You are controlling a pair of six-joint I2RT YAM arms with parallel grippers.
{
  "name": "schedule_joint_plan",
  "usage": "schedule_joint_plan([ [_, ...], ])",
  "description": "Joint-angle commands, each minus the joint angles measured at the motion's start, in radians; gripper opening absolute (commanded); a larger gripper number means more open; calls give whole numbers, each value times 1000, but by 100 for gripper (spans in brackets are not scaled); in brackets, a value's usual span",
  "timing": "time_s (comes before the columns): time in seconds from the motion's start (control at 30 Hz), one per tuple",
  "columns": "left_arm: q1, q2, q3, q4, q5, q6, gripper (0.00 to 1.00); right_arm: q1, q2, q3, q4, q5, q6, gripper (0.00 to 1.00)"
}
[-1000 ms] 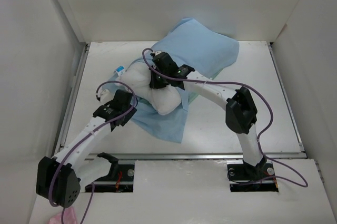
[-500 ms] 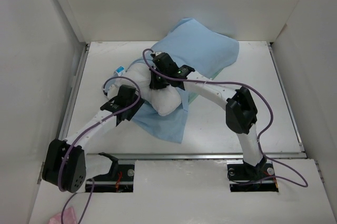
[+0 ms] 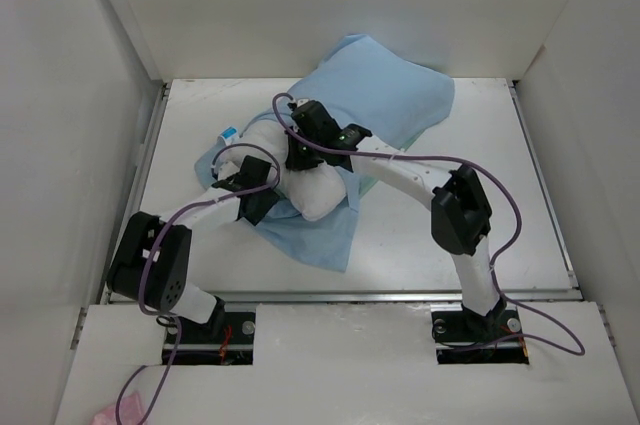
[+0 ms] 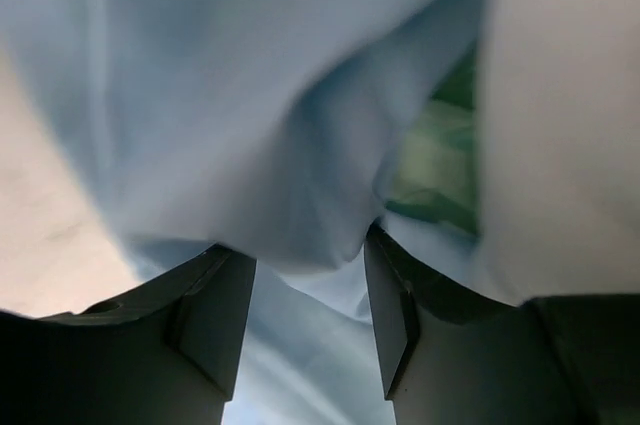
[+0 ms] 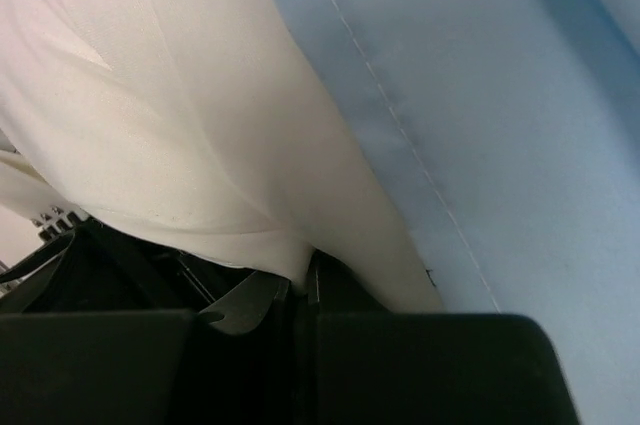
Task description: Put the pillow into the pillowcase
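The white pillow point(image 3: 312, 188) lies at the table's middle, its far right part inside the light-blue pillowcase point(image 3: 385, 95), whose loose flap point(image 3: 312, 233) spreads under and in front of it. A small blue tag point(image 3: 229, 132) shows at the pillow's left edge. My right gripper point(image 3: 296, 157) is on top of the pillow, shut on a pinch of its white fabric point(image 5: 200, 145). My left gripper point(image 3: 238, 177) is at the pillow's left side, jaws open, with pillowcase fabric point(image 4: 290, 195) bunched between the fingers point(image 4: 215, 315).
White walls close in the table on the left, back and right. A metal rail point(image 3: 350, 296) runs along the table's near edge. The right arm's purple cable point(image 3: 505, 215) loops over the right half of the table.
My left arm has swung forward and rightward, bringing its gripper from the pillowcase's near left edge in against the pillow's left side. My right gripper has held still.
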Motion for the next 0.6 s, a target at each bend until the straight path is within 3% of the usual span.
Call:
schedule_joint_plan([
  [0.0,5,12,47,59,47,15,44,-39,-64,-18,23,93,2,0],
  [0.33,-4,-86,67,-31,-83,-46,53,-39,-73,-28,23,103,2,0],
  [0.57,-36,27,77,12,-97,-120,55,-39,-83,-37,23,75,2,0],
])
